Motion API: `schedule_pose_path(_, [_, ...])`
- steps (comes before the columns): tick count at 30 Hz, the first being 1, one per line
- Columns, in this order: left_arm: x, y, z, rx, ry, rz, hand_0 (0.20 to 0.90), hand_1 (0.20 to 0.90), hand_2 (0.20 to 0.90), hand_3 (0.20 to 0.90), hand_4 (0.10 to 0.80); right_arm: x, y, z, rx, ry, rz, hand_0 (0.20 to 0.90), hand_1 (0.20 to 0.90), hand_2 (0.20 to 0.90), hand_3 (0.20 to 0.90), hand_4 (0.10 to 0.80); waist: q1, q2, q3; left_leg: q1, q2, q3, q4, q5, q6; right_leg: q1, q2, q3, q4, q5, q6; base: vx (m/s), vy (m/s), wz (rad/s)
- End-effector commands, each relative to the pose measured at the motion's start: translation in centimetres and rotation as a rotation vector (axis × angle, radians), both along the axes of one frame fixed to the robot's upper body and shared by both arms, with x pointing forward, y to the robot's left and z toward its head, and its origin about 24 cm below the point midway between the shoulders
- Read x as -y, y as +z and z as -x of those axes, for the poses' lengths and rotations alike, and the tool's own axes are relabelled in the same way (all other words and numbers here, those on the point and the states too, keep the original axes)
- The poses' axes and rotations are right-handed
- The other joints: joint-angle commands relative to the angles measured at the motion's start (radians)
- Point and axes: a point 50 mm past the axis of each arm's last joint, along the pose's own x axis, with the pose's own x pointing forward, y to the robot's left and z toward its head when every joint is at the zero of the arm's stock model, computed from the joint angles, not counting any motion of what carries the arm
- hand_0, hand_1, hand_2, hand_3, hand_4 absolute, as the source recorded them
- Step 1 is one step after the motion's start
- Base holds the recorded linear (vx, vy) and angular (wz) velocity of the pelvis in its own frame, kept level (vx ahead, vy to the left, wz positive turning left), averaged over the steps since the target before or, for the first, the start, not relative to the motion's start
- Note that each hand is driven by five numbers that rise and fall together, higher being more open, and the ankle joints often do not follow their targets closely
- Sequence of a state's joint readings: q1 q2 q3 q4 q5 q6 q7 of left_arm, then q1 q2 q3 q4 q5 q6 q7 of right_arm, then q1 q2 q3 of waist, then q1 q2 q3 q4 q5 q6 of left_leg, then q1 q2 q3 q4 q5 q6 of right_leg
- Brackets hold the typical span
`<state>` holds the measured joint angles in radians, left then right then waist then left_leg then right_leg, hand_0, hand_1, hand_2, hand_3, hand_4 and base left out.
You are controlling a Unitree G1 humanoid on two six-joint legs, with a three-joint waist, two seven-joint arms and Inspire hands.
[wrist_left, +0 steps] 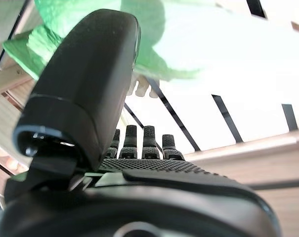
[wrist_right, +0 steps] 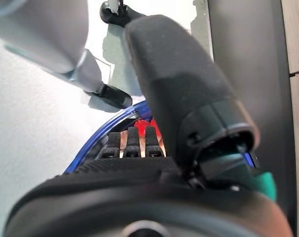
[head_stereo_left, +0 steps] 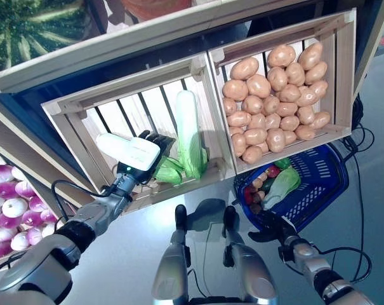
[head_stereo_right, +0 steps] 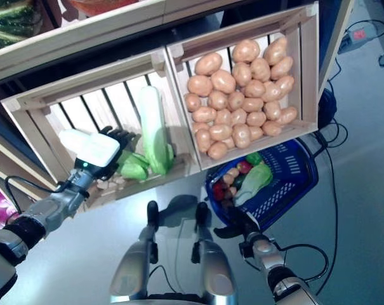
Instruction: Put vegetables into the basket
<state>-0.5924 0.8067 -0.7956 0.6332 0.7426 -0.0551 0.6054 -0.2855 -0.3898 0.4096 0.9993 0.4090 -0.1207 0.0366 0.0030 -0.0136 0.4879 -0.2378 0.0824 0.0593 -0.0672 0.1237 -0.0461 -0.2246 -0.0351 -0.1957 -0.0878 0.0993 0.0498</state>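
Judging from what already lies inside it, the blue plastic mesh basket [head_stereo_left: 318, 184] is partly filled: a pale green cabbage-like vegetable [head_stereo_left: 282, 184], something red [head_stereo_left: 272, 172] and a few small potatoes can be made out there, so part of the task is taken as done. More produce is left in the slatted wooden crates above, a heap of brown potatoes [head_stereo_left: 277, 95] in one and two long white-and-green napa cabbages [head_stereo_left: 189, 133] in the other crate [head_stereo_left: 71, 111].

The left hand [head_stereo_left: 155, 145] is reached into that second crate, its dark fingers held straight and loose just beside one cabbage's leafy lower end (contact cannot be confirmed from the head views). In the left wrist view the green leaves are seen close above the thumb, with nothing clasped.

The right hand [head_stereo_left: 274, 227] is kept low at the basket's near rim; its fingers are not curled on the rim.
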Motion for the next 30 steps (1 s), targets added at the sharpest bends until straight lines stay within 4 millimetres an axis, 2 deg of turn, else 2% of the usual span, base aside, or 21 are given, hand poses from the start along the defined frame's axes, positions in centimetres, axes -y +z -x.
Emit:
schedule_pose_path(1, [0.8, 4.0, -2.2, 0.093, 0.003, 0.027, 0.900, 0.900, 0.900, 0.900, 0.800, 1.0, 1.7, -1.1, 0.087, -0.025, 0.014, 0.900, 0.900, 0.900, 0.900, 0.800, -0.010, -0.014, 0.003, -0.109, -0.005, -0.045, 0.066, -0.007, -0.042, -0.072, -0.039, 0.016, 0.101, -0.020, 0.034, -0.067, 0.012, 0.06])
schedule_pose_path(9, [1.0, 2.8, -2.1, -0.130, 0.103, 0.072, 0.900, 0.900, 0.900, 0.900, 0.800, 1.7, 3.1, -2.5, 0.130, -0.049, 0.027, 0.900, 0.900, 0.900, 0.900, 0.800, -0.007, -0.004, 0.032, -0.139, -0.013, -0.048, 0.098, -0.013, -0.044, -0.089, -0.049, 0.008, 0.111, -0.019, 0.037, -0.031, 0.003, 0.00])
schedule_pose_path(18, [1.2, 2.5, -2.1, -0.346, 0.187, 0.086, 0.900, 0.900, 0.900, 0.900, 0.800, 2.0, 3.3, -2.7, 0.134, -0.060, 0.027, 0.900, 0.900, 0.900, 0.900, 0.800, -0.001, -0.002, 0.032, -0.151, -0.017, -0.046, 0.097, -0.015, -0.040, -0.100, -0.054, -0.002, 0.114, -0.019, 0.042, 0.004, -0.005, 0.03])
schedule_pose_path(20, [1.4, 2.7, -2.2, -0.350, 0.194, 0.082, 0.900, 0.900, 0.900, 0.900, 0.800, 2.0, 3.4, -2.8, 0.138, -0.063, 0.022, 0.900, 0.900, 0.900, 0.900, 0.800, 0.001, 0.000, 0.032, -0.156, -0.018, -0.047, 0.096, -0.014, -0.039, -0.107, -0.054, -0.006, 0.118, -0.018, 0.043, 0.000, 0.000, 0.00])
schedule_pose_path(24, [1.6, 4.0, -2.7, -0.250, 0.181, 0.070, 0.900, 0.900, 0.900, 0.900, 0.800, 1.8, 3.6, -3.1, 0.145, -0.053, 0.014, 0.900, 0.900, 0.900, 0.900, 0.800, 0.002, -0.006, 0.032, -0.170, -0.017, -0.049, 0.101, -0.014, -0.041, -0.120, -0.053, -0.010, 0.125, -0.019, 0.042, 0.000, 0.000, 0.00])
schedule_pose_path(30, [1.6, 6.4, -3.7, 0.074, 0.117, 0.055, 0.900, 0.900, 0.900, 0.900, 0.800, 0.9, 3.7, -3.6, 0.160, -0.043, 0.000, 0.900, 0.900, 0.900, 0.900, 0.800, 0.001, -0.034, 0.032, -0.209, -0.010, -0.050, 0.117, -0.010, -0.046, -0.155, -0.046, -0.011, 0.143, -0.022, 0.036, -0.008, -0.025, 0.02])
